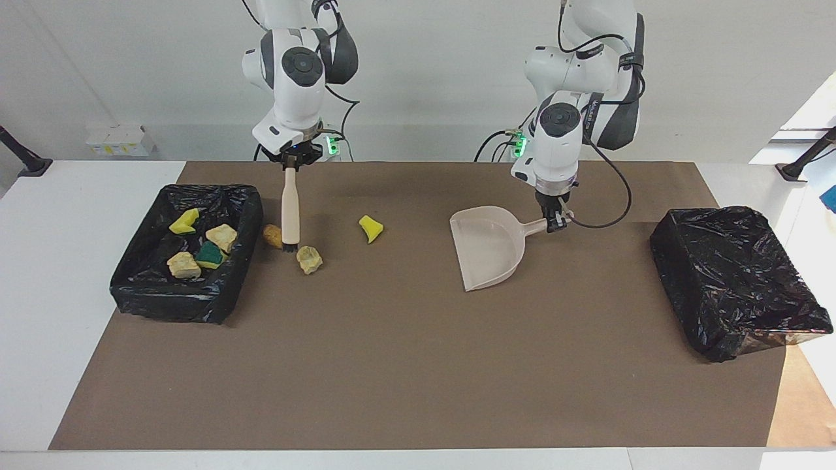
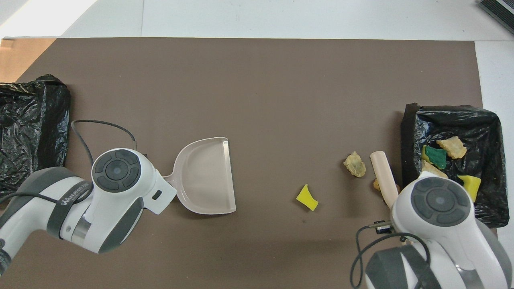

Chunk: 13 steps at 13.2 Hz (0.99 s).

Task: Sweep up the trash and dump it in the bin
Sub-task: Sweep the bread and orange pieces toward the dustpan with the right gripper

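A brown paper sheet (image 1: 405, 365) covers my white table (image 1: 59, 261), under a plain white wall. My right hand (image 1: 291, 167) clenches the beige hand brush (image 1: 290, 209), bristles down between a golden-brown scrap (image 1: 272, 235) and a pale tan foam lump (image 1: 309, 259). A yellow sponge chunk (image 1: 370, 228) lies toward the beige plastic dustpan (image 1: 486, 248), whose handle my left hand (image 1: 555, 224) grips. Four more scraps sit in the black-lined bin (image 1: 130, 287) at my right arm's end; another black-lined bin (image 1: 738, 281) stands at my left arm's end.
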### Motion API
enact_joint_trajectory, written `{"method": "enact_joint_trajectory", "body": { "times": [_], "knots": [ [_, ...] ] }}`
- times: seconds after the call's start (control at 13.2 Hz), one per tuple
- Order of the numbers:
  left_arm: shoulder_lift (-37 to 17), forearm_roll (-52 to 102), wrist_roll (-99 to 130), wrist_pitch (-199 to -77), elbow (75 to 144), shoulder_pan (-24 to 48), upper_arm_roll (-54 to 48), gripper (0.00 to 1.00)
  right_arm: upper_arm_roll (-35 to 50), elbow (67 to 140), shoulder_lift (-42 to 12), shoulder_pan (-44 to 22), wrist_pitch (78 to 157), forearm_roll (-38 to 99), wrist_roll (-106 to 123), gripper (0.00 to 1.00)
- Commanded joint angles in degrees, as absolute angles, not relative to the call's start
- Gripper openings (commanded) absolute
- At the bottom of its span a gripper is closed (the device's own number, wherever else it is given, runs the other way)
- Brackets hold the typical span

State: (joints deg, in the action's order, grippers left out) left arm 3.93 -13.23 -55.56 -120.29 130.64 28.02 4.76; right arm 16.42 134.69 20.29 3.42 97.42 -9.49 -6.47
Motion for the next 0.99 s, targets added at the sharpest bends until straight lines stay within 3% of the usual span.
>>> {"method": "enact_joint_trajectory", "body": {
  "times": [0.0,0.3,0.91],
  "knots": [
    [5.27,-14.33,-54.32,-121.73,132.54,28.74,5.1,0.0,16.52,136.05,20.39,9.38,100.89,-11.68,-0.28,0.0],
    [5.27,-14.24,-53.88,-121.82,132.54,28.65,5.1,0.0,16.61,138.51,17.76,13.53,106.43,-14.33,0.09,0.0],
    [5.27,-14.24,-53.88,-121.99,132.63,28.3,5.1,0.0,16.7,138.87,12.49,12.57,107.31,-4.07,-7.02,0.0]
  ]
}}
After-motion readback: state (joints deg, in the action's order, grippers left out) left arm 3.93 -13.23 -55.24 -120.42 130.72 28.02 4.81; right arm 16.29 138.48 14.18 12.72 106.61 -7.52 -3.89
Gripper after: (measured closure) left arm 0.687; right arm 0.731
